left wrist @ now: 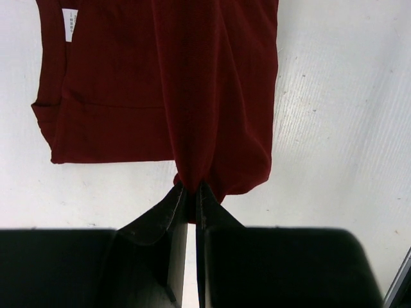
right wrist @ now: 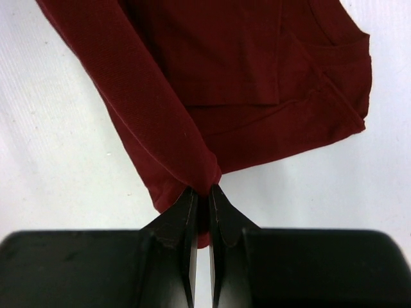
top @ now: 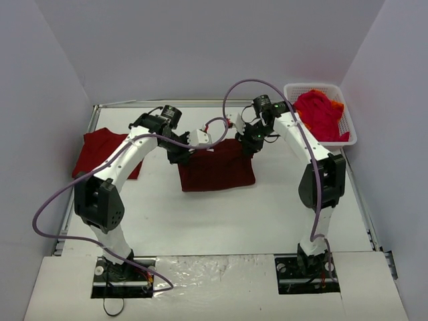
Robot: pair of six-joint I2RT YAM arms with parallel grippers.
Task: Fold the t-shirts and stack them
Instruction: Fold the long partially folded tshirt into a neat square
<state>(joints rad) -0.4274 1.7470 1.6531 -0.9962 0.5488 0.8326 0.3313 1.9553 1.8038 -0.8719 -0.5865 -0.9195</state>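
Observation:
A dark maroon t-shirt (top: 217,171) lies partly folded in the middle of the table. My left gripper (top: 182,155) is shut on its far left edge, and the cloth (left wrist: 192,96) bunches between the black fingers (left wrist: 173,205). My right gripper (top: 246,148) is shut on the far right edge, pinching a fold of the same shirt (right wrist: 212,83) between its fingers (right wrist: 225,212). A folded red t-shirt (top: 100,150) lies flat at the left edge. More red and orange t-shirts (top: 319,114) are heaped in the basket.
The white lattice basket (top: 348,117) stands at the back right against the wall. White walls close in the table on the left, back and right. A purple cable (top: 231,93) loops above the arms.

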